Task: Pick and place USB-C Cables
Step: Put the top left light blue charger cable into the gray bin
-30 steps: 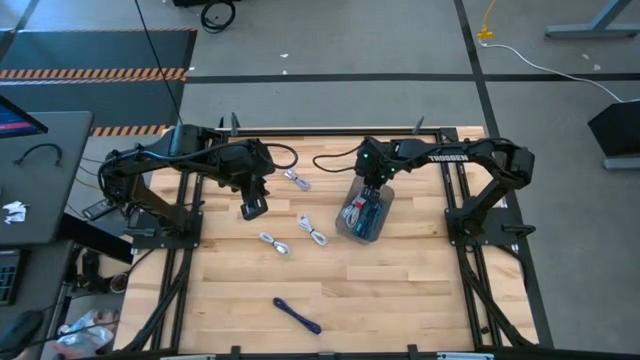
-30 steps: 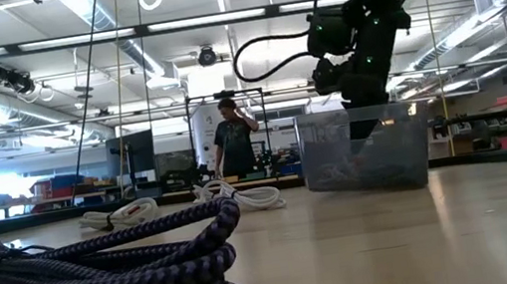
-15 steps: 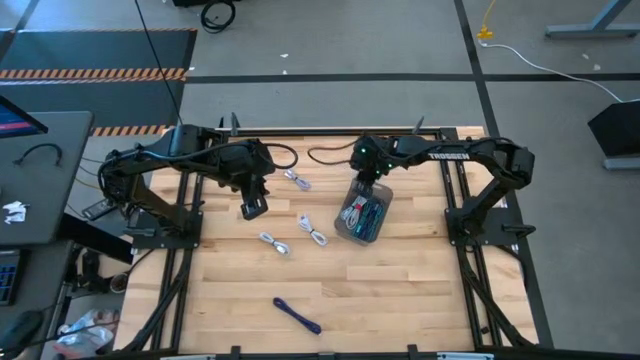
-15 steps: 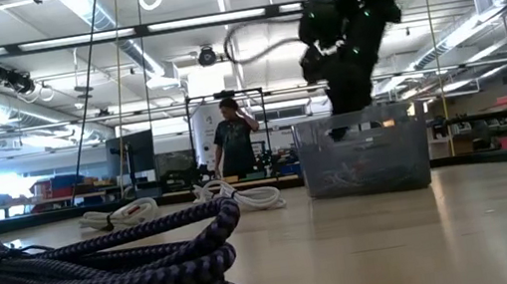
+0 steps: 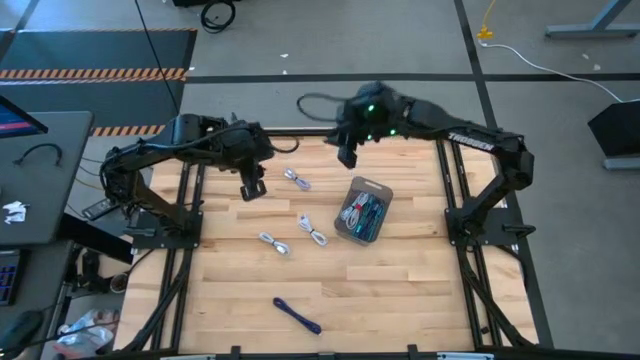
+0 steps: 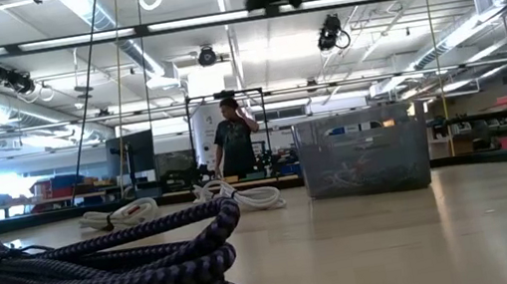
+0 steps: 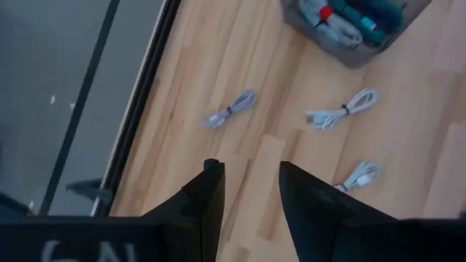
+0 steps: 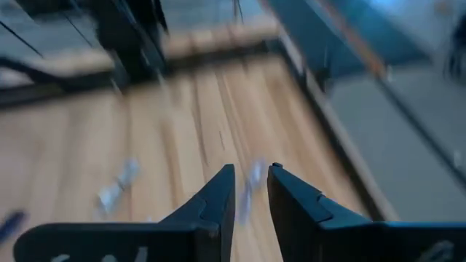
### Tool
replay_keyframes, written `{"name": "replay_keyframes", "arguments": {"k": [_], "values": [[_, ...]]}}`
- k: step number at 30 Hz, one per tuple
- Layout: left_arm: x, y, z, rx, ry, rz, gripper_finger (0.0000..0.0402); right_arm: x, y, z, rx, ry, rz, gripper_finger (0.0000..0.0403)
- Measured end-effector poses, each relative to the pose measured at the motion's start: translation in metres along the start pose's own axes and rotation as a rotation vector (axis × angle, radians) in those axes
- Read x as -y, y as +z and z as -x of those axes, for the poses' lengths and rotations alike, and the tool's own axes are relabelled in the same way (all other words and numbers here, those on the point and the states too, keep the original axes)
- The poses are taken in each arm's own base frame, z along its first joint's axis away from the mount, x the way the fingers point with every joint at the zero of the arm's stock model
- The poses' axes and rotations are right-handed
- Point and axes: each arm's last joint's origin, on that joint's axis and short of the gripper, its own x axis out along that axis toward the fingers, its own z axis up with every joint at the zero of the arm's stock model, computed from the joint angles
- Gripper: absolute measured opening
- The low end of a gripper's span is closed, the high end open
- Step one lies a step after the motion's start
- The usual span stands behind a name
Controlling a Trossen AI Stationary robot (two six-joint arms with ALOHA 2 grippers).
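Three pale grey-white USB-C cables (image 5: pixel 297 180) (image 5: pixel 313 231) (image 5: pixel 274 243) lie loose on the wooden table, and a dark blue-purple one (image 5: pixel 298 315) lies near the front edge. More cables, teal, white and one red-tipped, lie in the grey translucent tray (image 5: pixel 372 186). My left gripper (image 5: pixel 252 187) hangs open above the table left of the loose cables, which also show in its wrist view (image 7: pixel 231 110). My right gripper (image 5: pixel 347 155) is raised high near the far edge, beyond the tray, open with nothing between its fingers (image 8: pixel 218 193).
The black frame rails (image 5: pixel 190 200) run along the table's sides. In the low view the dark blue-purple cable (image 6: pixel 102 275) fills the near foreground, and a person (image 6: pixel 233 140) stands far back in the room.
My right gripper has risen quickly out of the tray and gone toward the table's far edge and a little left, tipping more level. The tray has stayed where it was. My left gripper has shifted a little toward the far edge.
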Motion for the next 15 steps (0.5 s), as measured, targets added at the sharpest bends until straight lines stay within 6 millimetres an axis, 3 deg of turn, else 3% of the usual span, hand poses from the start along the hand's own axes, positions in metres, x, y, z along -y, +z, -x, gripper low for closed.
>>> {"name": "replay_keyframes", "arguments": {"k": [3,7,11,15], "values": [[-0.003,0.007,-0.020,0.023,-0.042,-0.039,0.0137,-0.012,0.032,0.027,0.131,0.026,0.072,0.0087],[-0.004,0.004,-0.072,-0.018,-0.136,-0.061,0.0137,-0.029,0.063,0.065,0.269,0.059,0.149,0.0087],[-0.003,-0.016,-0.133,-0.070,-0.158,-0.056,0.0133,-0.046,0.079,0.095,0.350,0.108,0.195,0.0088],[-0.005,-0.031,-0.174,-0.034,-0.192,-0.054,0.0133,-0.058,0.085,0.117,0.390,0.187,0.224,0.0088]]}}
